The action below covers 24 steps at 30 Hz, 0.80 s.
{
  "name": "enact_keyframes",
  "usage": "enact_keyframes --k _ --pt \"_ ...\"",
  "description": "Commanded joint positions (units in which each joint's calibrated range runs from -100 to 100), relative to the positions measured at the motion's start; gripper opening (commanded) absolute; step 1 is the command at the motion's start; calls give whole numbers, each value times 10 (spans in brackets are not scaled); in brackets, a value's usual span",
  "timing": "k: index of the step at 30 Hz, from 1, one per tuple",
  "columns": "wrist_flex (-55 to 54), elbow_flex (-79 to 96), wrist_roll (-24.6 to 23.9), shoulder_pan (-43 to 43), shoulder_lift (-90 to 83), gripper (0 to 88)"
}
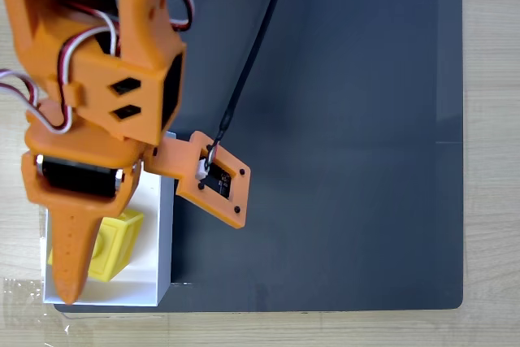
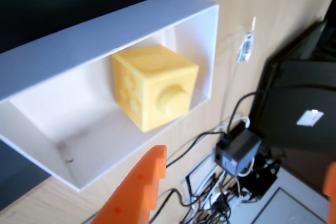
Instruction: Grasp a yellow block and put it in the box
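The yellow block (image 1: 118, 245) lies inside the white box (image 1: 153, 270) at the lower left of the fixed view, partly covered by my orange arm. In the wrist view the yellow block (image 2: 155, 85) rests on its side against the box's far wall, its round stud facing sideways, and the box (image 2: 100, 38) surrounds it. My gripper (image 2: 244, 163) is open above the box, clear of the block. One orange finger (image 2: 139, 187) shows at the bottom and the other at the right edge. A long finger (image 1: 71, 258) points down over the box's left side.
A dark grey mat (image 1: 341, 119) covers most of the wooden table (image 1: 491, 119). The box sits at the mat's lower left corner. A black cable (image 1: 252, 54) runs to the orange camera mount (image 1: 218, 180). Cables and a power adapter (image 2: 239, 153) lie beyond the table edge.
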Motion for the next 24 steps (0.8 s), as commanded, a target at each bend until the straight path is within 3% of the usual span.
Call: enact_keyframes --k 1,4,11,17,24 --pt "40 -7 -39 -16 -151 118" --pt "43 -3 -55 -33 -229 6" --pt "60 13 -52 -103 -387 10" --pt "190 59 -50 -162 -500 10" --pt "269 271 -51 -206 -599 10"
